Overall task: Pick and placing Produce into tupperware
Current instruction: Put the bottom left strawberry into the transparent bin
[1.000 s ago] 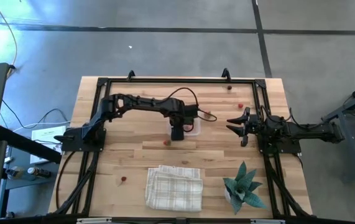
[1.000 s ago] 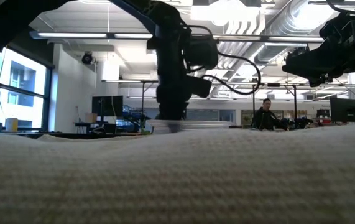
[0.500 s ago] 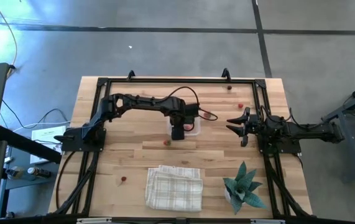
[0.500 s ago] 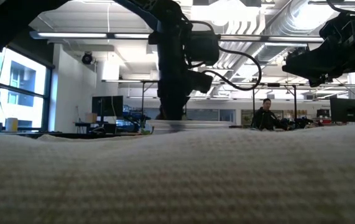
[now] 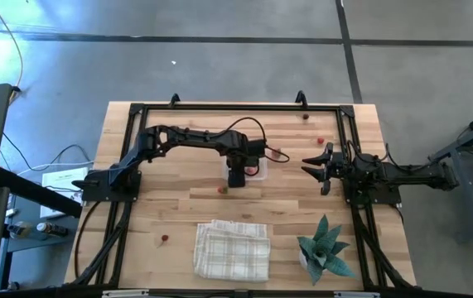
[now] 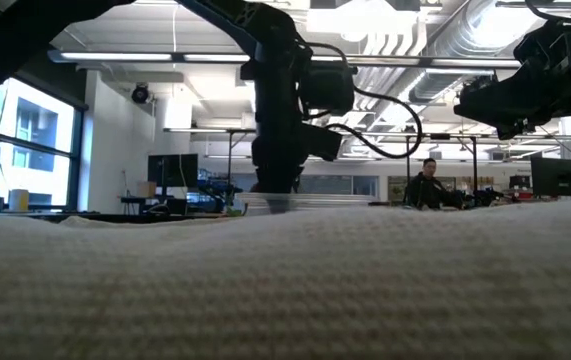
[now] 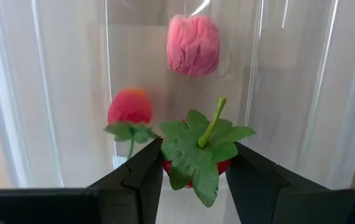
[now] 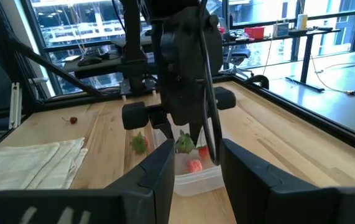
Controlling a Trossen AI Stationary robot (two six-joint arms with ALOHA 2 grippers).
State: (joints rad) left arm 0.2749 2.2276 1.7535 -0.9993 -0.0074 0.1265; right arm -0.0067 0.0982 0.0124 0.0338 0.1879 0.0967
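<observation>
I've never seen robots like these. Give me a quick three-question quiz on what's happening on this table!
1. True or false: the left tool holds a leafy red strawberry above the clear tupperware.
2. What lies on the table's near edge beside the checked cloth? A) a green plant B) a knife C) a cup
3. Fill in: the right tool is ____ of produce.

Key: 1 true; 2 A, the green plant; 3 empty, it waits open off to the tupperware's right.
</observation>
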